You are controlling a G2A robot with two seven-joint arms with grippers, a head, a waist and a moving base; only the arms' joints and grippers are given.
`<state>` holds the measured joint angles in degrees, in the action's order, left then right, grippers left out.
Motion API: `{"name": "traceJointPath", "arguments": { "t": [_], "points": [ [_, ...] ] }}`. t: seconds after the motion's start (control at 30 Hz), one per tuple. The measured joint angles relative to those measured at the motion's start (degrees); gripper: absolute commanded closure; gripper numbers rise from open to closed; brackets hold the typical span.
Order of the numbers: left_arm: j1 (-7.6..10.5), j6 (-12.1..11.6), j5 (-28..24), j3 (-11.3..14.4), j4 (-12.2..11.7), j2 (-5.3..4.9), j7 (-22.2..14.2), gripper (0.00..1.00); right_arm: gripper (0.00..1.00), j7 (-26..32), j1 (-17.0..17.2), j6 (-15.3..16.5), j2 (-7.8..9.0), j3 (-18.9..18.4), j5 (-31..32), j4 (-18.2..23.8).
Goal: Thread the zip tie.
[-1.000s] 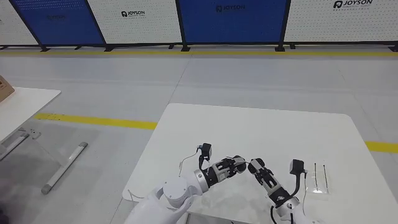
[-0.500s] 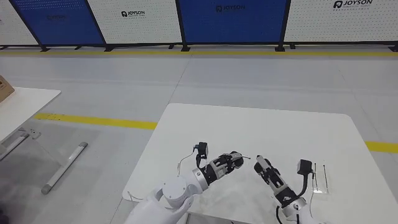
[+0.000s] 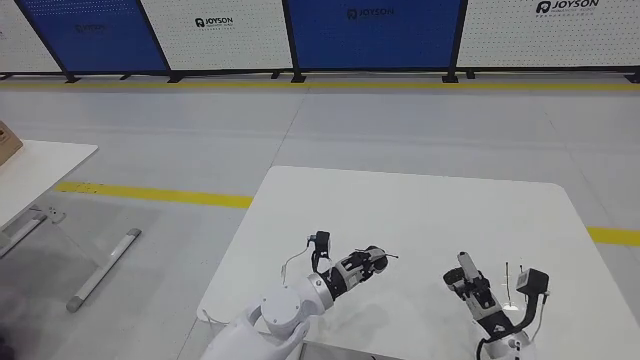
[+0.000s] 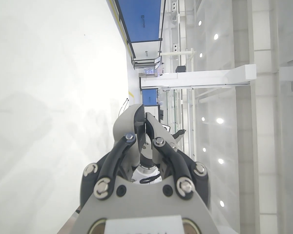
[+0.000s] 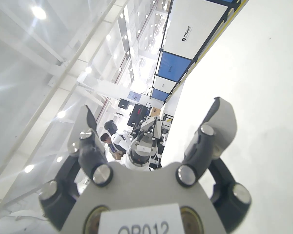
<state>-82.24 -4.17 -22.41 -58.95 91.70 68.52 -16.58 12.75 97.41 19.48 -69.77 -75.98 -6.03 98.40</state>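
Observation:
My left gripper (image 3: 377, 256) hovers over the near middle of the white table (image 3: 400, 200) and is shut on a thin black zip tie (image 3: 389, 254). The tie's end sticks out past the fingertips toward the right arm. In the left wrist view the fingers (image 4: 131, 118) are pressed together on a dark strip. My right gripper (image 3: 461, 270) stands apart to the right of it, open with nothing between its fingers (image 5: 221, 108). In the right wrist view it faces the left gripper (image 5: 149, 129) farther off.
Two spare black zip ties (image 3: 514, 280) lie side by side near the table's right edge, just beyond the right arm, with a small clear plate (image 3: 512, 306) at their near ends. In the left wrist view the spare zip ties (image 4: 125, 103) show far off.
The two grippers were together over the table's near middle. The right gripper has since drawn away to the right, toward the spare ties. The left gripper stayed almost in place with the tie.

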Motion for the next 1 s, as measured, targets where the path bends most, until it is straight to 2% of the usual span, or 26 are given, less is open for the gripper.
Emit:
{"name": "traceJointPath", "arguments": {
  "t": [0.2, 0.3, 0.4, 0.5, 0.63, 0.9, 1.0],
  "points": [
    [0.00, 0.0, 0.0, 0.0, 0.0, 0.00, 0.0, 1.00, 0.00, 0.0, -0.2, -0.4, 0.04, -0.2, 0.7, -0.1],
    [0.00, 0.0, 0.0, 0.0, 0.0, 0.00, 0.0, 1.00, 0.00, 2.5, -0.8, -0.6, 0.52, -2.5, 2.3, -0.6],
    [0.12, 0.3, 1.1, 0.2, 0.4, 0.08, 1.8, 1.00, 0.00, 8.5, -0.4, 0.0, 1.50, -7.0, 3.0, -0.4],
    [0.14, 0.8, 3.1, 0.4, 1.1, 0.12, 3.7, 1.00, 0.00, 16.2, 0.3, 0.0, 2.53, -12.3, 0.2, 0.5],
    [0.54, 4.8, 8.0, 1.6, 1.7, 0.04, 4.4, 1.00, 0.00, 24.2, 0.3, 0.0, 3.33, -16.9, -4.2, 0.1],
    [0.55, 5.2, 8.1, 1.7, 1.8, 0.08, 4.7, 1.00, 0.00, 24.2, 0.3, 0.0, 3.31, -16.9, -4.1, 0.0],
    [0.55, 5.1, 9.2, 1.7, 2.3, 0.11, 6.1, 1.00, 0.00, 24.2, 0.3, 0.0, 3.31, -16.9, -4.1, 0.0]
  ]
}}
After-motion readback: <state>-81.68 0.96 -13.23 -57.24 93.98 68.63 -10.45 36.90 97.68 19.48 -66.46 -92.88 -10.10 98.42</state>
